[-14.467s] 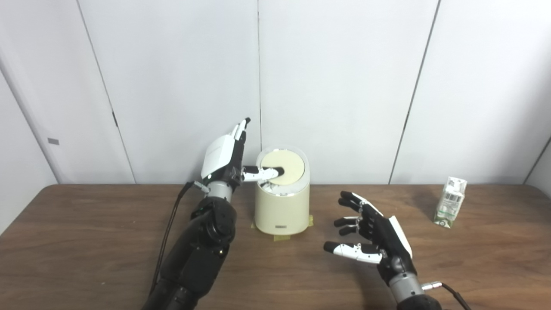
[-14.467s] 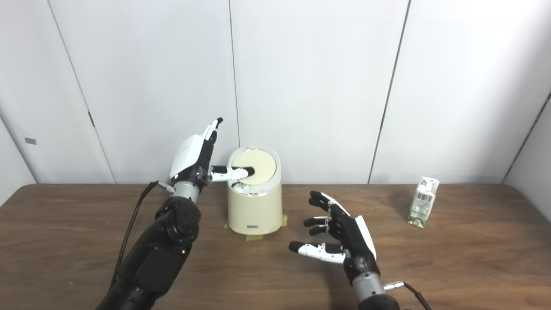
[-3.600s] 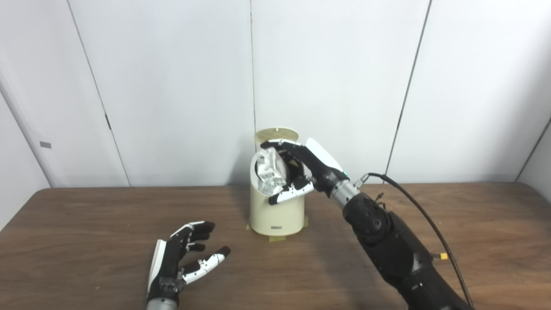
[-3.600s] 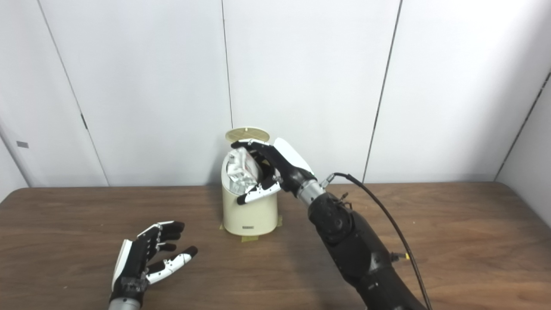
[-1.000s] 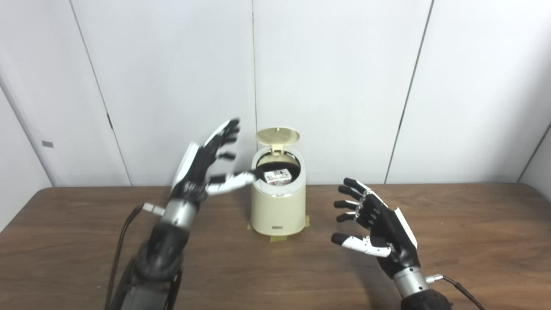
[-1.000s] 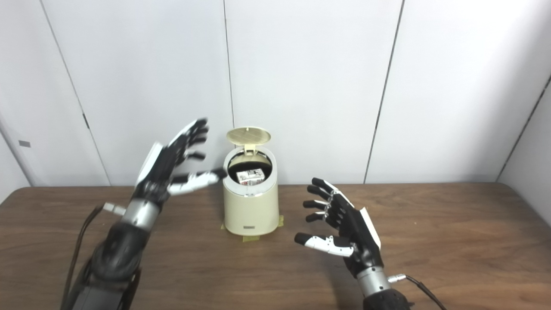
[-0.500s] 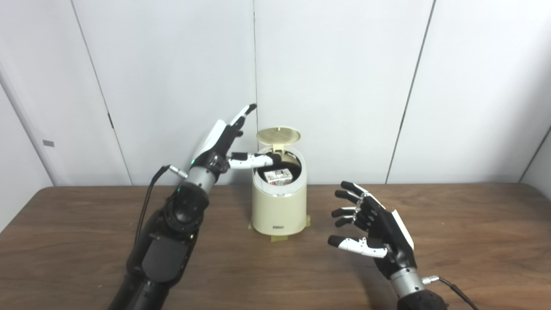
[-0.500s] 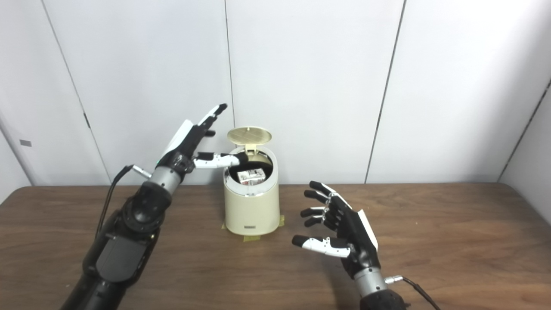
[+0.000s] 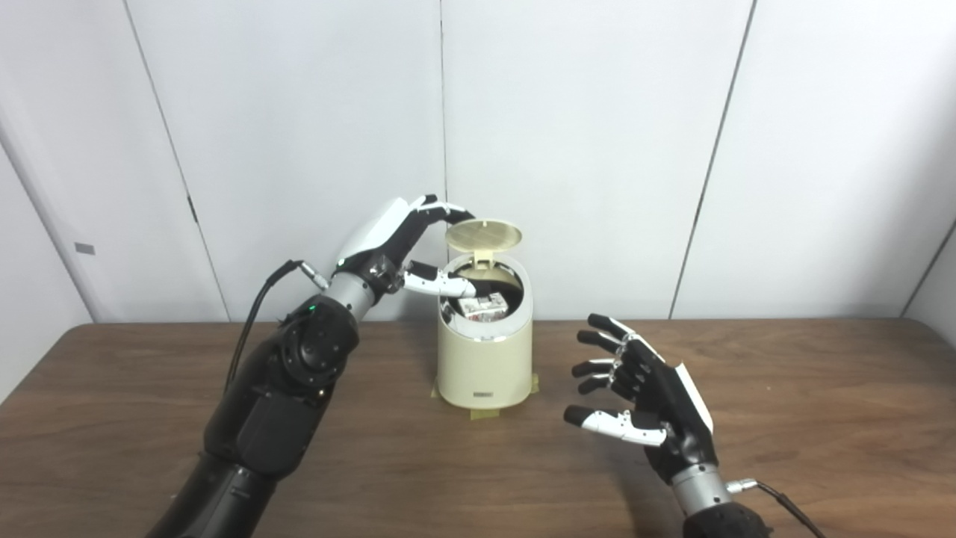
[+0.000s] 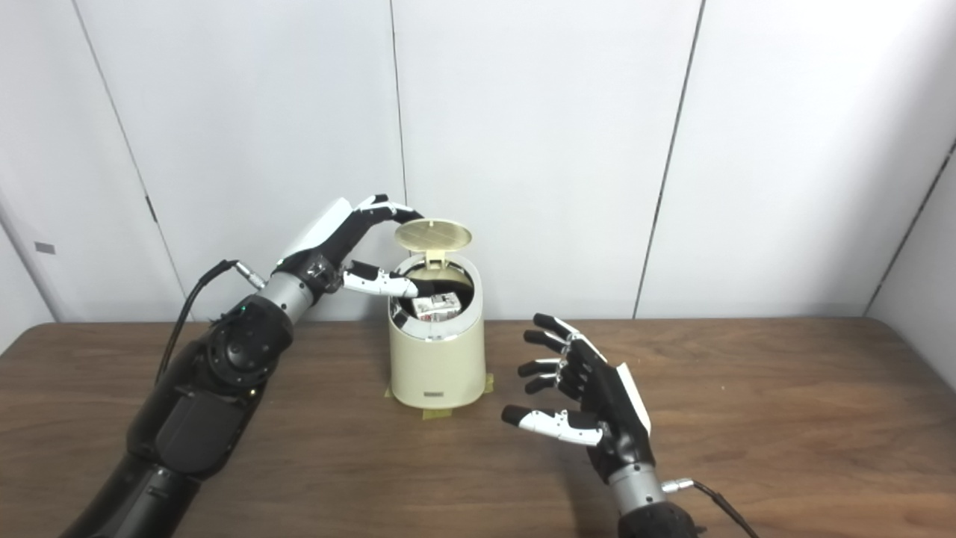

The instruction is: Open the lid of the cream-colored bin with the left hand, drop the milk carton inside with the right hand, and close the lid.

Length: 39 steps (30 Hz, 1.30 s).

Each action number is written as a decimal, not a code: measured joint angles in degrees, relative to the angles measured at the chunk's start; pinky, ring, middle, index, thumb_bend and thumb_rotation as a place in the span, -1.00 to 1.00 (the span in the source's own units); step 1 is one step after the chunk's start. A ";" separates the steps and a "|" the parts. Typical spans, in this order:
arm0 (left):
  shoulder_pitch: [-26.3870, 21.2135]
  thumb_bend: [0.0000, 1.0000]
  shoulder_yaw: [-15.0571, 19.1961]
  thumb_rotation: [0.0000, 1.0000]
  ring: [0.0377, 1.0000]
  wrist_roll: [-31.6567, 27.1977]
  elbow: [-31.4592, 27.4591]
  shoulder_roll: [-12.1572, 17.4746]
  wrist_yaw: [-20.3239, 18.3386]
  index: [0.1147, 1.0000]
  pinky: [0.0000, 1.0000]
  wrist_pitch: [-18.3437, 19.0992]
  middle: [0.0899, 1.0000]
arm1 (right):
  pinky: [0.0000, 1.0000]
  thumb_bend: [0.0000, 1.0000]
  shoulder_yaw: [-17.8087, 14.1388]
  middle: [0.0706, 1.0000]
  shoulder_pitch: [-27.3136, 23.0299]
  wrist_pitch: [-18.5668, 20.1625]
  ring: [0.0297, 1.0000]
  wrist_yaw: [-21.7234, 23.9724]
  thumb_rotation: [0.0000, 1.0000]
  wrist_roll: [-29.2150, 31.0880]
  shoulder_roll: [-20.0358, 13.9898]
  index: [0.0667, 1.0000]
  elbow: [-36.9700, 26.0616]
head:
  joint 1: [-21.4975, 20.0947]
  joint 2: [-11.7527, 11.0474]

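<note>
The cream-colored bin (image 9: 484, 357) stands at the table's back middle, taped down at its base. Its round lid (image 9: 483, 235) is raised upright on the rear hinge. The milk carton (image 9: 480, 305) lies inside the bin, its top showing through the mouth. My left hand (image 9: 399, 245) is raised at the bin's left side, open. Its fingertips (image 9: 457, 215) curl over to the lid's upper left edge, and its thumb reaches across the bin's mouth. My right hand (image 9: 647, 400) hovers open over the table to the right of the bin, holding nothing.
The brown wooden table (image 9: 821, 418) runs across the whole view, with white wall panels (image 9: 597, 149) close behind the bin. A black cable (image 9: 258, 317) hangs from my left wrist. Yellow tape (image 9: 485, 409) sticks out under the bin.
My left hand has swung from pointing up beside the bin to curling its fingers onto the raised lid's edge. The right hand has barely moved. The lid still stands up.
</note>
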 measured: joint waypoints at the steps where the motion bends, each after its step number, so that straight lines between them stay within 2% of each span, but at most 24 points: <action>1: 0.22 0.86 -0.01 -0.28 1.00 -0.11 -0.40 0.21 -0.66 0.41 1.00 0.12 0.59 | -0.02 0.45 0.04 0.50 -0.01 0.00 0.17 -0.07 -0.79 -0.35 -0.01 0.55 0.00 | 0.00 0.00; 4: 0.84 0.87 -0.19 -0.24 1.00 -0.09 -1.45 0.72 -1.89 0.42 1.00 1.05 0.64 | -0.01 0.46 0.17 0.49 -0.04 0.01 0.17 -0.51 -0.76 -1.63 -0.01 0.54 -0.01 | 0.09 0.09; 9: 1.07 0.85 -0.56 -0.25 1.00 0.05 -2.61 1.68 -3.52 0.43 1.00 1.13 0.60 | -0.01 0.46 0.37 0.49 -0.13 0.00 0.17 -1.05 -0.76 -2.74 0.03 0.55 0.00 | -0.26 0.26; 21: 2.83 0.84 -1.11 -0.23 0.98 -0.14 -4.84 2.08 -5.63 0.45 1.00 0.74 0.60 | 0.02 0.41 0.49 0.47 -0.21 0.03 0.12 -2.27 -0.90 -3.49 0.64 0.54 0.00 | -0.79 0.88; 25: 3.38 0.84 -1.76 -0.17 0.99 -0.21 -4.94 2.45 -6.38 0.47 1.00 -1.17 0.60 | 0.05 0.40 0.50 0.48 -0.21 0.45 0.11 -2.31 -0.91 -3.56 0.66 0.55 -0.02 | -0.79 0.97; 31: 3.91 0.86 -2.49 -0.24 0.96 -0.07 -5.37 2.70 -6.46 0.46 0.92 -3.94 0.56 | 0.05 0.40 1.05 0.50 -0.31 0.83 0.09 -2.13 -0.97 -3.32 0.71 0.54 -0.88 | -1.32 1.05; 34: 4.75 0.86 -3.10 -0.18 0.95 0.80 -5.42 2.74 -6.34 0.47 0.94 -5.09 0.56 | 0.06 0.41 1.18 0.51 -0.40 0.96 0.09 -2.03 -0.97 -3.06 0.69 0.55 -1.07 | -1.50 1.23; 39: 5.31 0.80 -6.86 -0.25 0.93 8.91 -5.58 4.10 -4.84 0.49 1.00 -8.42 0.53 | 0.09 0.40 1.57 0.53 -0.38 2.91 0.10 -1.67 -0.99 -2.93 0.68 0.56 -1.97 | -1.76 1.84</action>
